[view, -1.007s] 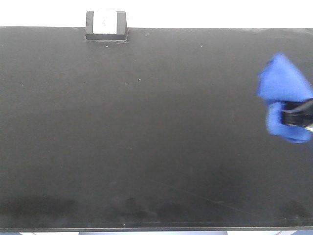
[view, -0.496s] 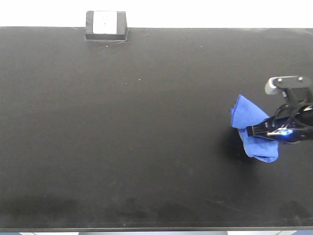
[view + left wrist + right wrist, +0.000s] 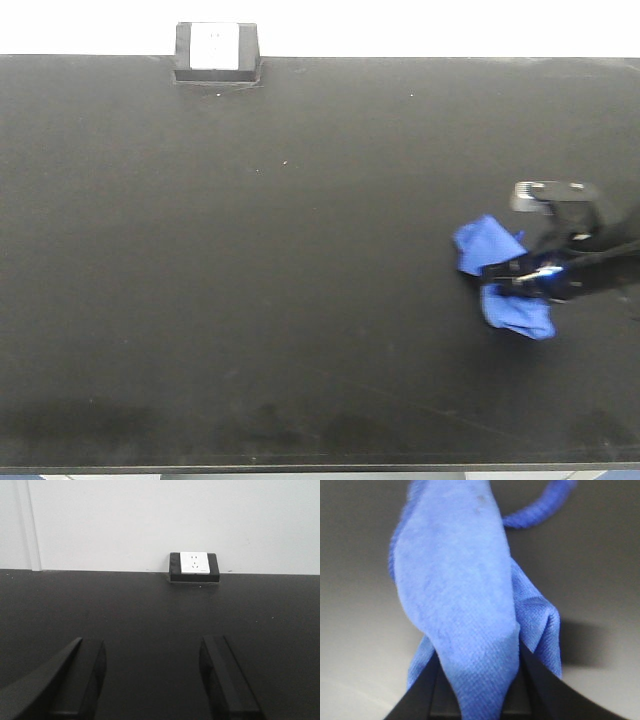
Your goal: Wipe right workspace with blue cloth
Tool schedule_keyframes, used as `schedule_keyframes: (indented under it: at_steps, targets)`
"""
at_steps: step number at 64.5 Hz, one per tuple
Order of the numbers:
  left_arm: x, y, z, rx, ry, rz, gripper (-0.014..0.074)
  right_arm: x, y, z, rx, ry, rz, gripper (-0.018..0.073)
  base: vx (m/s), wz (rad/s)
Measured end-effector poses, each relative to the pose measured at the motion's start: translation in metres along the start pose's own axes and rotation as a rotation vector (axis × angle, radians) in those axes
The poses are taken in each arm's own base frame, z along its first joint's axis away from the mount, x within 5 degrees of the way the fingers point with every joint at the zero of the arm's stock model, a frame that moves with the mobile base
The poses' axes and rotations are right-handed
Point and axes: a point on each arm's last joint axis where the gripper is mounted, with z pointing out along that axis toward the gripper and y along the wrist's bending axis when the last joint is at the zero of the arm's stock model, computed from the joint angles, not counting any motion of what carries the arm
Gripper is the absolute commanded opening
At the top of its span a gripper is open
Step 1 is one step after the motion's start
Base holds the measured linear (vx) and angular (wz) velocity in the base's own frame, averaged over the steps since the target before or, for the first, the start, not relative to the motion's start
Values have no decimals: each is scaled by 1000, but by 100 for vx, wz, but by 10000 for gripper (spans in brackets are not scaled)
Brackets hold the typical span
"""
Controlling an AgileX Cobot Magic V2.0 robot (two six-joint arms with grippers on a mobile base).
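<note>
Pinching the blue cloth bunched between its jaws, the right gripper presses it onto the right workspace near the right edge, ready to sweep inward, while the left gripper hangs wide and empty, facing the rear-edge socket block.

Black benchtop carries socket block, blue cloth

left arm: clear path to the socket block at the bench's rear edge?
Probably yes: the open left gripper faces the socket block across bare black benchtop, nothing between.
</note>
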Motion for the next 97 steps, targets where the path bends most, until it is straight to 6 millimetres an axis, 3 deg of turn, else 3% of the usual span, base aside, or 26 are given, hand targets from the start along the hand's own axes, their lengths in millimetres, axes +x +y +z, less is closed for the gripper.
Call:
schedule_keyframes:
  at_steps: [18,26,32,38,49,59,64,69,81,97]
  targets:
    - [0,0,0,0,0,0,523,10,92,11,-139,-5,-168,11,0,0]
    - [0,0,0,0,0,0,523,15,108,11,-164,2,-180,13,0,0]
    - [0,0,0,0,0,0,523,13,102,11,-152,6,-102,13,0,0]
    - [0,0,0,0,0,0,523,7,79,11,-110,8,-36,13,0,0]
    - [0,0,0,0,0,0,523,-3,12,6,20,-5,58,13,0,0]
    - [0,0,0,0,0,0,523,2,-54,-4,136,-10,181,13,0,0]
    - [0,0,0,0,0,0,523,6,-78,-10,173,-21,267,13,0,0]
    - [0,0,0,0,0,0,523,9,-87,-13,186,-24,298,13,0,0]
    - [0,0,0,0,0,0,523,3,-70,-9,163,-29,220,13,0,0]
    - [0,0,0,0,0,0,523,-4,14,6,30,-16,-11,14,0,0]
